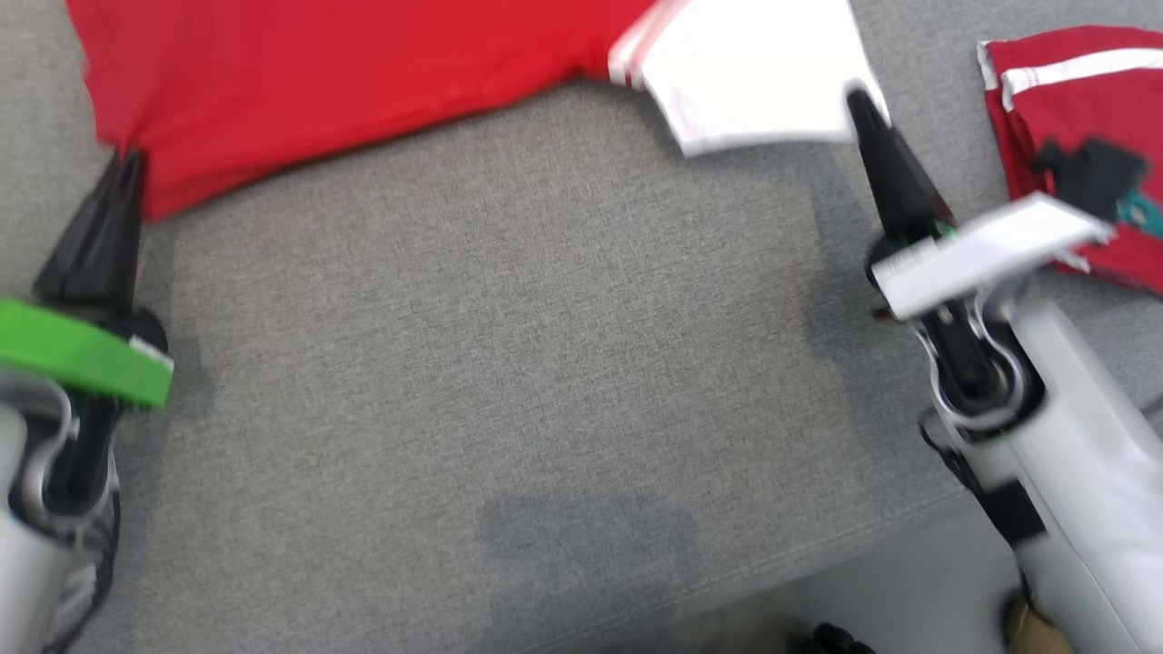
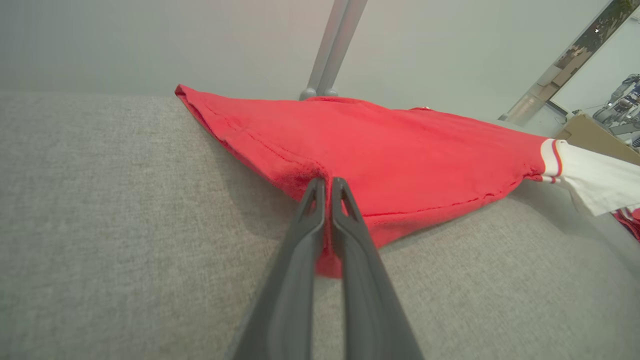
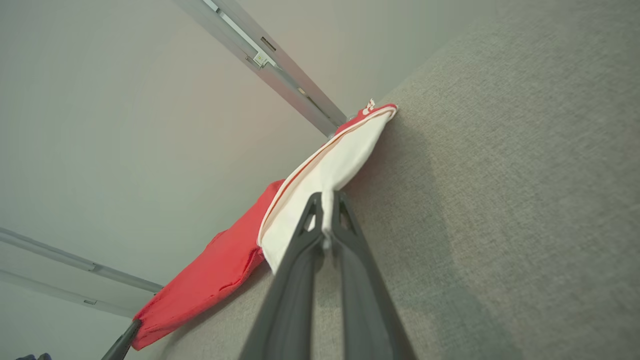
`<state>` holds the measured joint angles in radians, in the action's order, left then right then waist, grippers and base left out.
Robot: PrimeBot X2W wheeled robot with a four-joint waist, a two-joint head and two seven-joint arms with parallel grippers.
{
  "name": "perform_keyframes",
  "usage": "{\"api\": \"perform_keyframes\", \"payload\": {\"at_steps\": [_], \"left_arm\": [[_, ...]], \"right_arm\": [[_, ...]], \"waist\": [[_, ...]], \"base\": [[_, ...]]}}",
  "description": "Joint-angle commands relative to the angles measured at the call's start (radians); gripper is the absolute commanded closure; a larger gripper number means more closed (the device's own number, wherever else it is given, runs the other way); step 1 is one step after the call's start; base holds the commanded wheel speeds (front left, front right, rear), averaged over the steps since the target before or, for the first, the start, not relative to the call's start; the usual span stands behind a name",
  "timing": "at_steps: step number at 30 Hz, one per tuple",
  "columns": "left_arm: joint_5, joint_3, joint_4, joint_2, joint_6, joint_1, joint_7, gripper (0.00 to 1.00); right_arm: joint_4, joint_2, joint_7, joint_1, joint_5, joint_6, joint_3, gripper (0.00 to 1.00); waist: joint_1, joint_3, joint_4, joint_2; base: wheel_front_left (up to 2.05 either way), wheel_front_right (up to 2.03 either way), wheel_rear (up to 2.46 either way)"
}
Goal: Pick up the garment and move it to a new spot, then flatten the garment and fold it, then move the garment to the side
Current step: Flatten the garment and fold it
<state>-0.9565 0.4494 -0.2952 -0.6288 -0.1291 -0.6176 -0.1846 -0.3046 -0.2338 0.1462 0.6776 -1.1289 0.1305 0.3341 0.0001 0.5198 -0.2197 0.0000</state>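
Observation:
The garment (image 1: 345, 73) is a red shirt with a white, red-striped sleeve (image 1: 754, 73), stretched across the far side of the grey cushion (image 1: 509, 363). My left gripper (image 1: 132, 159) is shut on the shirt's red hem corner at the left; in the left wrist view the fingers (image 2: 327, 187) pinch the red cloth (image 2: 380, 150). My right gripper (image 1: 859, 100) is shut on the white sleeve's edge at the right; in the right wrist view the white cloth (image 3: 325, 175) runs between the closed fingers. The cloth hangs taut between both grippers, lifted slightly off the cushion.
A second red garment (image 1: 1081, 118) with white stripes lies at the cushion's far right. The cushion's front edge (image 1: 727, 581) runs across the bottom, with floor below. A metal post (image 2: 335, 50) stands behind the cushion.

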Motion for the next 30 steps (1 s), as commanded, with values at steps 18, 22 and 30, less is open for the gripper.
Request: {"api": "perform_keyframes", "payload": {"at_steps": [18, 22, 30], "left_arm": [[-0.195, -0.015, 0.459, -0.045, 0.237, 0.863, -0.054, 1.00], [-0.193, -0.013, 0.545, -0.077, 0.246, 0.868, -0.022, 1.00], [-0.262, -0.076, 0.708, -0.168, 0.338, 0.729, 0.150, 1.00]], "right_arm": [[0.398, -0.234, -0.077, -0.783, -0.108, 0.000, -0.106, 1.00], [0.491, -0.218, -0.099, -0.756, -0.121, 0.000, -0.154, 1.00], [0.425, -0.143, -0.266, -0.499, -0.131, 0.000, -0.194, 1.00]], "waist": [[-0.0001, -0.167, 0.072, 0.0000], [-0.0001, -0.169, 0.071, 0.0000], [-0.0001, -0.181, 0.051, 0.0000]], "base": [[0.00, 0.00, 0.00], [0.00, 0.00, 0.00], [0.00, 0.00, 0.00]]}}
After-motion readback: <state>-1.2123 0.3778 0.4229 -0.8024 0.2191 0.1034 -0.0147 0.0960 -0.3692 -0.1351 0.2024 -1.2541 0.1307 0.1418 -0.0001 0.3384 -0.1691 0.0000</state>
